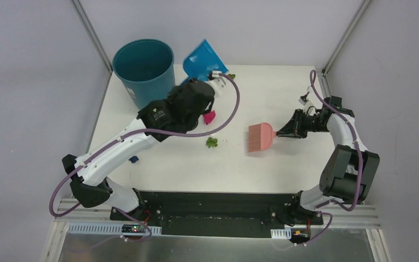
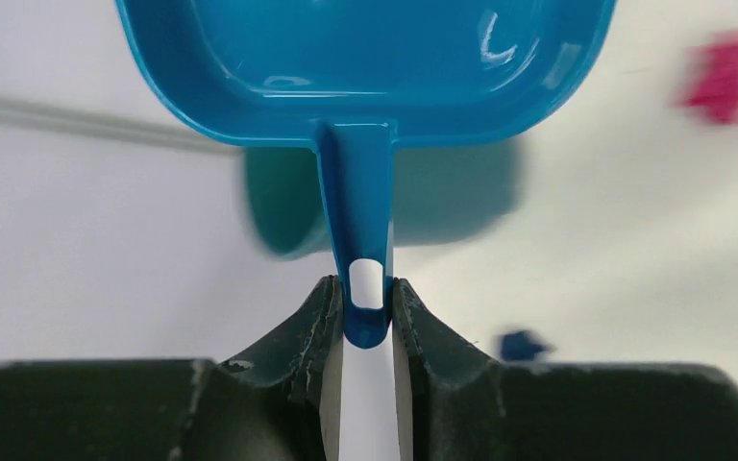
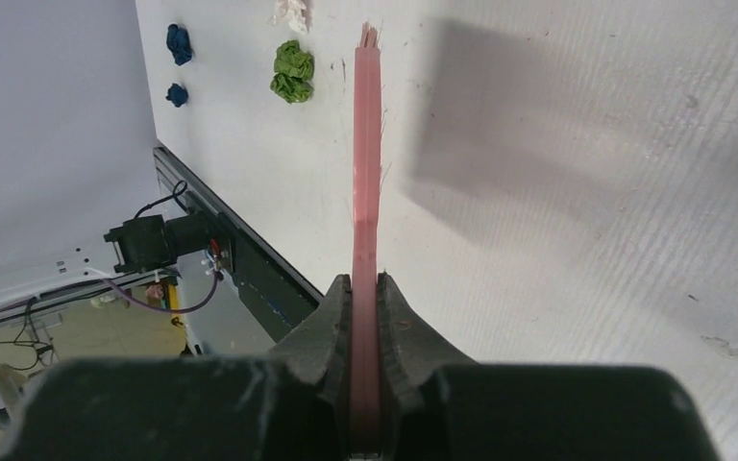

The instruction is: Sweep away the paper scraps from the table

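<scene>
Top external view, entry one: small crumpled paper scraps (image 1: pixel 211 142), loose on the large white rectangular table (image 1: pixel 273 98).
- An olive-green wad lies near the middle.
- A magenta wad (image 1: pixel 209 117) lies just beyond it, at the edge of the left arm.
- A dark blue wad (image 1: pixel 133 159) lies near the left edge, beside that arm.
- The right wrist view adds a white wad (image 3: pixel 290 12) at its top edge.

Surface: matte white with faint scuffs. A black strip (image 1: pixel 213 199) runs along the near edge, where both arm bases are bolted.

Tools:
- The pink flat plastic brush (image 1: pixel 261 136) is clamped by its handle in the right gripper (image 3: pixel 365 288). Its bristles point toward the green wad, well apart from it. Whether the bristles touch the table cannot be told.
- The blue plastic scoop-shaped dustpan (image 2: pixel 365 58) is pinched at the end of its handle by the left gripper (image 2: pixel 368 298). It is held tilted off the surface at the far edge.

Surroundings:
- The teal round plastic bin (image 1: pixel 143 63) stands at the far left corner, just beside the dustpan.
- Purple cables (image 1: pixel 234 103) loop along both arms.
- Plain pale grey walls (image 1: pixel 27 82) enclose the table on three sides, with slanted aluminium posts (image 1: pixel 90 33) at the far corners.
- A perforated metal rail (image 1: pixel 114 228) runs below the black strip.
</scene>
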`<action>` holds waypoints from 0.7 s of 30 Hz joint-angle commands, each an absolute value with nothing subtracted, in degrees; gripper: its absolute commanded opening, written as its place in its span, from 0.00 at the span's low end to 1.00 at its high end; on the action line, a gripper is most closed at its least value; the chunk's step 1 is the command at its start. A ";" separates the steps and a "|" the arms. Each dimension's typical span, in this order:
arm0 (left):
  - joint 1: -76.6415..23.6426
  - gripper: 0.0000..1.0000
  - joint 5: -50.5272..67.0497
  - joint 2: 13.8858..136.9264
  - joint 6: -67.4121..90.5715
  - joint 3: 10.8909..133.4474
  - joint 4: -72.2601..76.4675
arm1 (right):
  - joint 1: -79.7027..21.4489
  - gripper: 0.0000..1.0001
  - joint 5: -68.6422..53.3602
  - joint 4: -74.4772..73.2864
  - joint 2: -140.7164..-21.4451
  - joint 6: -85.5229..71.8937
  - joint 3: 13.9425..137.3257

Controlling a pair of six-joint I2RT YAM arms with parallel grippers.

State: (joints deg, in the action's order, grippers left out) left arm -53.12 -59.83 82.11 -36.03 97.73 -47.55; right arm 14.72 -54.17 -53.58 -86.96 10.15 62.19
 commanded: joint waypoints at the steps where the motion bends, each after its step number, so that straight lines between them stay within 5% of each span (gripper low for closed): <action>1: -56.36 0.00 -40.56 80.88 -4.65 96.73 -66.59 | 13.49 0.00 -51.01 -49.74 -81.31 9.07 65.27; 6: -56.42 0.00 -21.29 73.74 7.52 78.54 -59.01 | 7.96 0.00 -41.70 -48.53 -81.07 9.39 72.81; 12: -56.09 0.00 -16.14 68.10 11.07 63.33 -54.73 | 3.02 0.00 -38.23 -44.82 -88.70 2.42 86.60; 21: -54.04 0.00 -1.66 67.42 4.78 54.74 -44.40 | -7.64 0.00 -42.43 -34.04 -111.04 -6.43 108.50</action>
State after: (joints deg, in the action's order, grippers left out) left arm -55.37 -10.17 69.19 6.61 56.34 -53.87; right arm -4.89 -39.92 -42.37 -104.47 -0.56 101.47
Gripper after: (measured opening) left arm 0.204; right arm 0.092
